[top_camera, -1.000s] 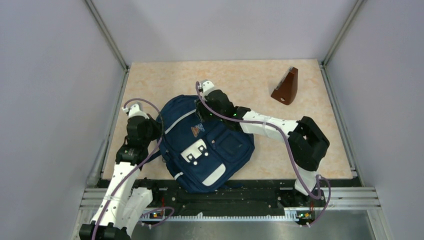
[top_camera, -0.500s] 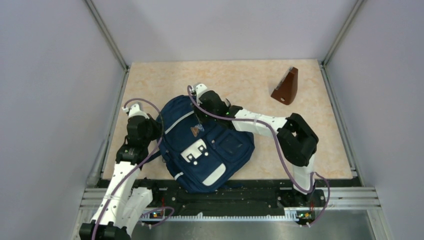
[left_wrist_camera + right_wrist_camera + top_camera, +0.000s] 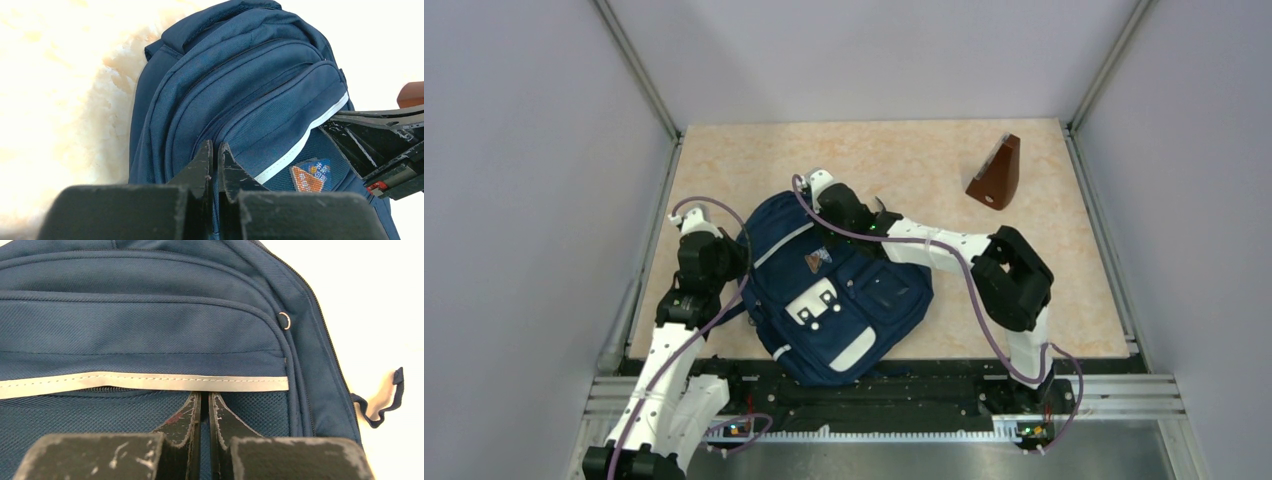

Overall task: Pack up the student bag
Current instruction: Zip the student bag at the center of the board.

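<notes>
Student bag (image 3: 834,290) lies just ahead of clenched left jaws; right jaws, clenched beneath its trim stripe (image 3: 145,381), should verify a real pinch before pulling.

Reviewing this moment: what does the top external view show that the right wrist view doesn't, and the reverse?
Only top external: a brown wedge-shaped block standing far right, the left arm at the bag's left edge, and the white pocket patches. Only right wrist: a small metal ring by the upper seam and a dark fabric loop at the bag's right edge. Both: the large navy blue fabric backpack, its grey-white trim stripe, and the right gripper, fingers closed, at that stripe.
</notes>
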Available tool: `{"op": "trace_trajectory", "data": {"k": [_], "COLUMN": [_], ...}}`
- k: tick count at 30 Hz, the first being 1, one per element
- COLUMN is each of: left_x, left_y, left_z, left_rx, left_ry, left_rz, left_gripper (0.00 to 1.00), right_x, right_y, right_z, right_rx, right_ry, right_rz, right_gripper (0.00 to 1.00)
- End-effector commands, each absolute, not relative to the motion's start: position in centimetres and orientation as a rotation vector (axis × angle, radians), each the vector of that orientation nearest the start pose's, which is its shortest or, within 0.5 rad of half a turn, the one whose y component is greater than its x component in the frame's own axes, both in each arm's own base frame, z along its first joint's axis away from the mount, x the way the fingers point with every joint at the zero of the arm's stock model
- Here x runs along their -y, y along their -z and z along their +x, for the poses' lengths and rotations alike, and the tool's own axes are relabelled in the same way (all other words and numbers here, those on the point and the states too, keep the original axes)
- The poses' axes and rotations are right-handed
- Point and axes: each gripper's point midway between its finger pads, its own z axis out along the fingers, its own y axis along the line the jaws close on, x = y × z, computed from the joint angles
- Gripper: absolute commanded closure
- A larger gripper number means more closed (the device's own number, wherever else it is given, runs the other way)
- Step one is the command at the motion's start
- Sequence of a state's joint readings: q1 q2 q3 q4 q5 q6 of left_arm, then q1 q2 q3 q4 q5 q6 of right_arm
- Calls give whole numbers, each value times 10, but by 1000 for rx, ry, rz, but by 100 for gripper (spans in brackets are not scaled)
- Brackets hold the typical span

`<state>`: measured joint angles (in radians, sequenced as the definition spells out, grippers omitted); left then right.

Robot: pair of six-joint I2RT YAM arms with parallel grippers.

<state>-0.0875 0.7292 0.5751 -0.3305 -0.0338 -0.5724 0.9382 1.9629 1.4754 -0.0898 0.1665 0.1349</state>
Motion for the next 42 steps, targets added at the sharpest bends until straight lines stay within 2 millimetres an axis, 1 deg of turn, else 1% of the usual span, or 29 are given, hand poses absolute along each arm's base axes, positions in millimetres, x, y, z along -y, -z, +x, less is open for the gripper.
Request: {"op": "trace_trajectory", "data": {"k": [1,5,7,9,14,22,29,32,33,35,38,40,42], "left_x": [47,47,47,52,52,53,54,55,56,58,60,60,60], "left_y": [-186,-186,-187,-187,-188,-188,-189,-191,-192,-194,-197,-200,-201], "left_z": [283,283,283,282,282,282,281,280,280,279,277,277,276], "left_rx": [-1956,-1956,-1953,-1960,-1959,-1956,-1954,-1950,-1949,-1947,-1943,-1939,-1937], "left_ry": [418,419,420,447,451,454,461,474,481,494,502,505,506], "left_rz": [-484,-484,-483,-466,-463,-463,-460,-456,-451,-444,-436,-431,-427], "left_gripper": [100,100,100,100,100,100,100,100,100,100,100,100,100], "right_x": [-447,-464,-473,-481,-500,-518,-534,-539,-543,-548,-553,-552,-554], "right_y": [-153,-162,-165,-168,-177,-189,-196,-195,-197,-195,-187,-176,-173], "right_z": [326,305,295,287,268,247,225,217,216,216,219,219,216], "right_rx": [-2003,-1991,-1982,-1970,-1944,-1907,-1855,-1850,-1830,-1824,-1834,-1864,-1864], "right_ry": [-598,-733,-767,-791,-870,-960,-1023,-1058,-1078,-1089,-1072,-1056,-1069], "right_rz": [-785,-817,-838,-855,-881,-922,-990,-1019,-1021,-1030,-1047,-1070,-1092], "right_gripper": [100,100,100,100,100,100,100,100,100,100,100,100,100]}}
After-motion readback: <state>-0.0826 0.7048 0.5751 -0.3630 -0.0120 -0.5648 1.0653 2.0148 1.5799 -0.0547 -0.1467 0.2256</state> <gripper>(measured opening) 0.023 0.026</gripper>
